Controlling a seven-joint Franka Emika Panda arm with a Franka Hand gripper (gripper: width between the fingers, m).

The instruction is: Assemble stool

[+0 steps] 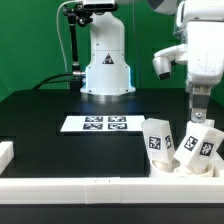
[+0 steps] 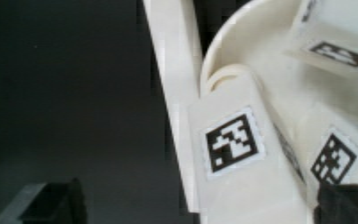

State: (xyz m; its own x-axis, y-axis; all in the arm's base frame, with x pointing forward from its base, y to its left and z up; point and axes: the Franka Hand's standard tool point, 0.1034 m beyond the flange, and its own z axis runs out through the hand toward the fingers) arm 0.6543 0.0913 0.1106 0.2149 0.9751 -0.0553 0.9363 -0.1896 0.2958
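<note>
We see the stool [image 1: 183,150] in the table's [image 1: 40,120] corner against the border rail [image 1: 100,184], its seat mostly hidden behind tagged legs [image 2: 234,140]. The gripper [image 1: 200,112] hangs just above them; it is open and holds nothing.

The table [image 1: 40,120] has a black, matt top with a faint sheen. On it lies the marker board [image 1: 99,124], thin, flat and white like card, printed with black squares. Near the marker board, the stool legs [image 1: 158,138] and seat [image 2: 265,60] look like smooth white plastic, slightly glossy. The rail [image 1: 90,187] beside them looks the same.
</note>
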